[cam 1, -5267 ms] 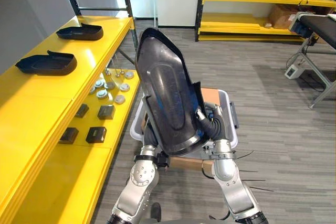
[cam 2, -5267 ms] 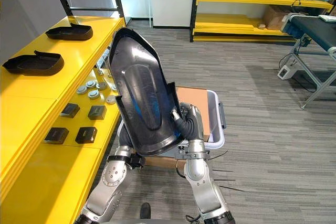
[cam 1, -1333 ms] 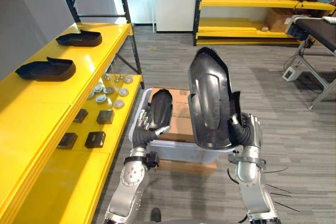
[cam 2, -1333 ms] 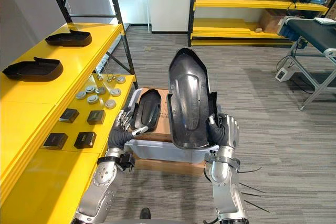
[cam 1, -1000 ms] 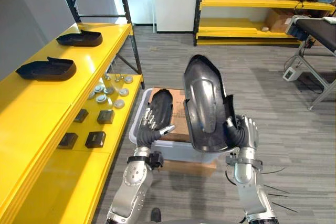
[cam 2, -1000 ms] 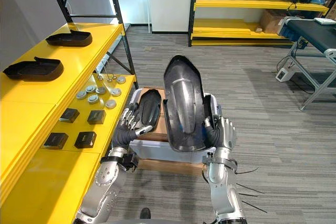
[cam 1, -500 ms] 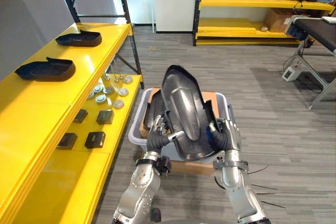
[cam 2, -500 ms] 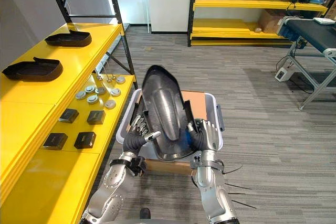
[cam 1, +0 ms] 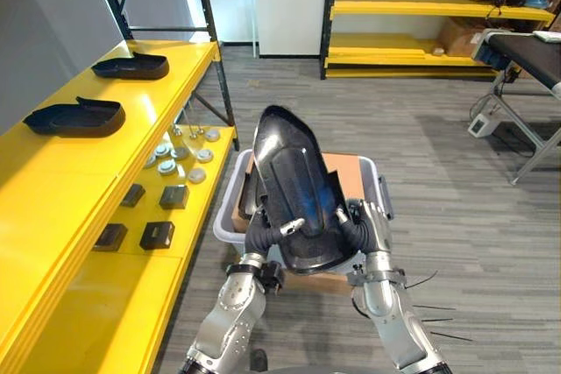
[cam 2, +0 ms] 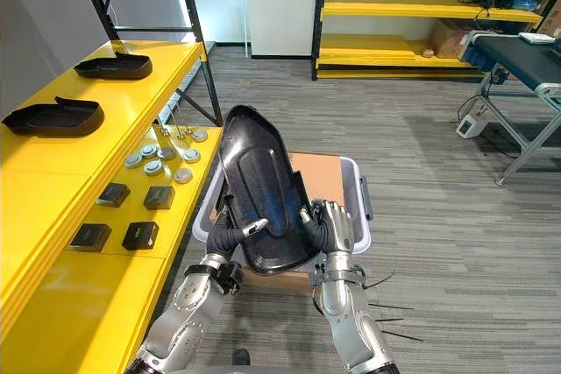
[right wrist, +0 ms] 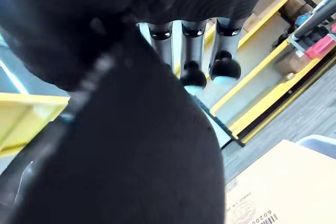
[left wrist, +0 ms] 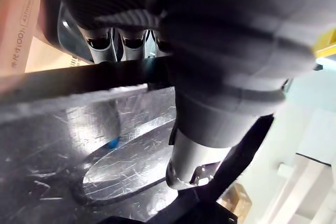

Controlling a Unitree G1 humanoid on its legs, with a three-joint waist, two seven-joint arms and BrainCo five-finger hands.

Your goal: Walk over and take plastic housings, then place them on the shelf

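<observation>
I hold a large black plastic housing [cam 1: 294,186] upright over the grey bin [cam 1: 383,192], tilted a little toward the shelf. My left hand [cam 1: 266,234] is closing on its lower left edge, thumb across the glossy inner face [left wrist: 79,145] and fingers [left wrist: 100,45] behind. On the lower right edge my right hand [cam 1: 368,223] is curled, its fingers [right wrist: 193,51] reaching past the dark rim [right wrist: 131,156]. Another dark housing [cam 1: 247,194] lies in the bin, mostly hidden. Two housings [cam 1: 74,116] [cam 1: 131,66] rest on the yellow shelf [cam 1: 53,190] at the left.
The shelf's lower level carries small black boxes [cam 1: 158,235] and round metal parts [cam 1: 180,153]. A cardboard sheet [cam 1: 351,172] lies in the bin. Yellow racks [cam 1: 421,6] line the back wall; a black table [cam 1: 526,50] stands at the far right. Grey floor lies open to the right.
The right hand has swung the housing from the right to the middle, over the bin. The left hand is closing on its left edge, and the housing now leans left.
</observation>
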